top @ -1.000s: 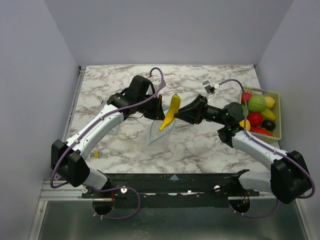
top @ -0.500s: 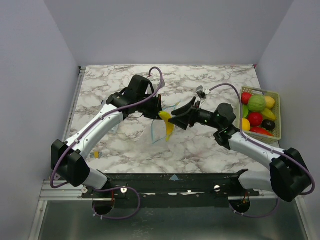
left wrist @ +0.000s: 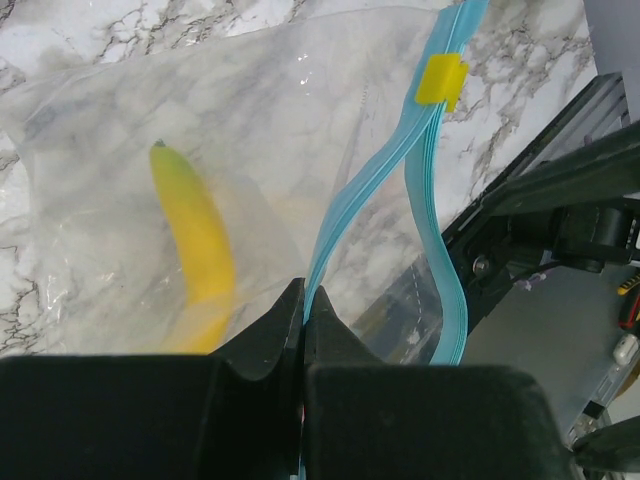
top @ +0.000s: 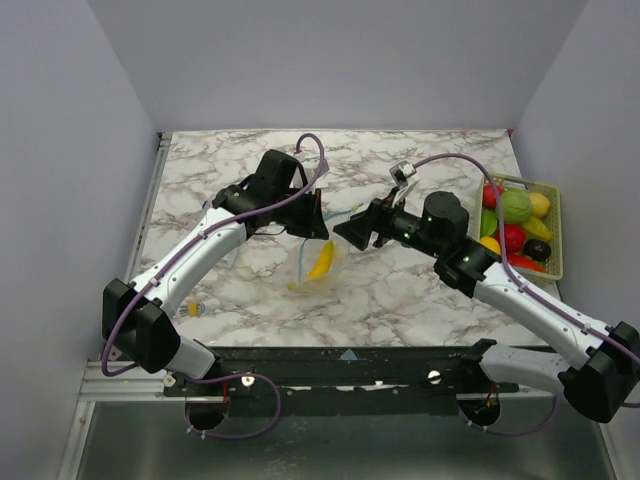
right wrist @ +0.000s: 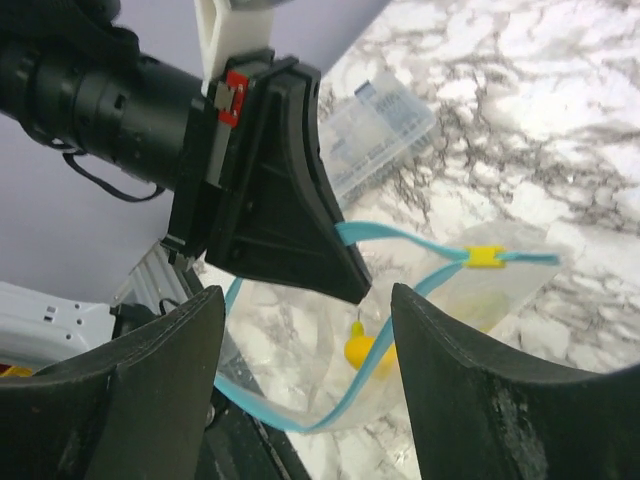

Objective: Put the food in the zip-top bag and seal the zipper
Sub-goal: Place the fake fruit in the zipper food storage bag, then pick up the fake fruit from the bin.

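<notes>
The clear zip-top bag (top: 306, 278) hangs open from my left gripper (top: 318, 222), which is shut on its teal-blue zipper (left wrist: 345, 195). A yellow toy banana (top: 321, 260) lies inside the bag; it also shows in the left wrist view (left wrist: 195, 235) and the right wrist view (right wrist: 365, 352). A yellow slider (left wrist: 441, 80) sits on the zipper. My right gripper (top: 347, 232) is open and empty, just right of the bag's mouth, and in its own view (right wrist: 305, 300) it faces the open mouth. More food, green (top: 513, 207) and red (top: 510, 238), lies in the basket.
The yellow-green mesh basket (top: 557, 240) stands at the table's right edge. A flat clear packet (right wrist: 375, 130) lies beyond the left arm. A small yellow and blue item (top: 192, 310) lies near the front left. The table's front edge runs in front of the bag.
My right gripper carried the banana down into the bag, let it go and drew back open. The banana now lies in the bag. The left gripper has held still.
</notes>
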